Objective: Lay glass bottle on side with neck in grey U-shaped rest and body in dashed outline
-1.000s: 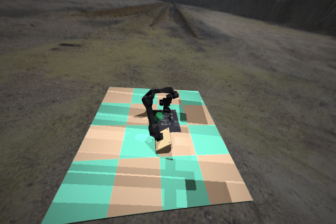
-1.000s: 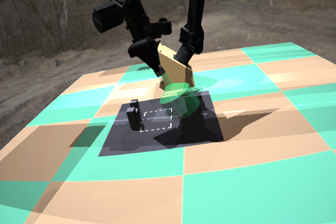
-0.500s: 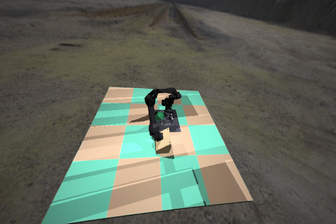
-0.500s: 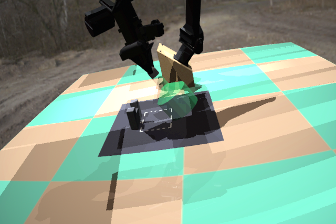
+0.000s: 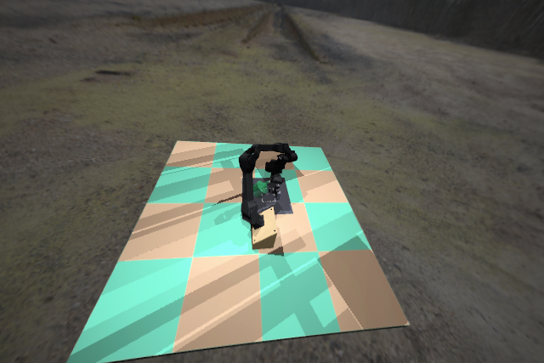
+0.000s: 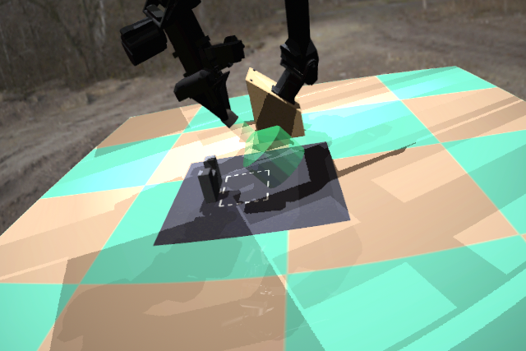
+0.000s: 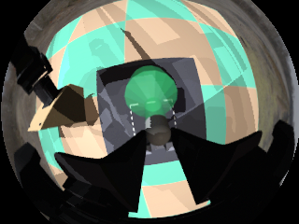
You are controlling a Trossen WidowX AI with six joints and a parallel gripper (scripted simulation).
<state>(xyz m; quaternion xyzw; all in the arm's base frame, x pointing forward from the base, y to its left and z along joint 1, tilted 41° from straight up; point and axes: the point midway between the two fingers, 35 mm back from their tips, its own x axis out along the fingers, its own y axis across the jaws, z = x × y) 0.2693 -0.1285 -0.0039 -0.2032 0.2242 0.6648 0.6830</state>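
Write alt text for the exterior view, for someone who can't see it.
A black robot arm's hand grips a green glass bottle by its neck end, holding it tilted above a dark mat. On the mat stand a grey U-shaped rest and, beside it, a dashed white outline.

Pretty gloomy field out here tbh: grey sky is hanging over the bare trees (image 5: 496, 8) (image 6: 51, 11), and rough ground (image 5: 175, 87) (image 6: 445, 37) is stretching between those trees and the checkered tabletop (image 5: 223, 288) (image 6: 424, 194) (image 7: 168, 33).
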